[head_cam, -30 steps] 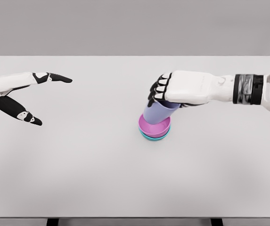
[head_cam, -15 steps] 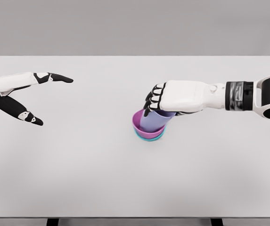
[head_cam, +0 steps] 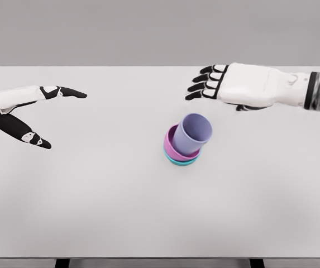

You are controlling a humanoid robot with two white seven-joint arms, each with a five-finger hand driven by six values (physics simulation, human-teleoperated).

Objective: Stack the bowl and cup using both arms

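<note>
The lavender cup (head_cam: 192,134) sits inside the pink bowl (head_cam: 172,146), near the middle of the white worktop (head_cam: 104,195). It is not upright: its long axis leans, so the open mouth points up and toward the far right, with the round rim showing as a wide oval and the base down in the bowl's hollow. The cup leans against the bowl's right side, covering it. The pink bowl is nested in a teal bowl (head_cam: 180,162), of which only a thin crescent of rim shows at the lower edge of the stack.

Beyond and to the right of the stack hangs the right hand (head_cam: 235,85), apart from the cup, its dark-tipped fingers (head_cam: 201,87) loosely extended toward the left and holding nothing. Its forearm runs off the right edge.

Well away at the left edge, the left hand (head_cam: 23,109) is spread, thumb and fingers splayed wide, empty.
</note>
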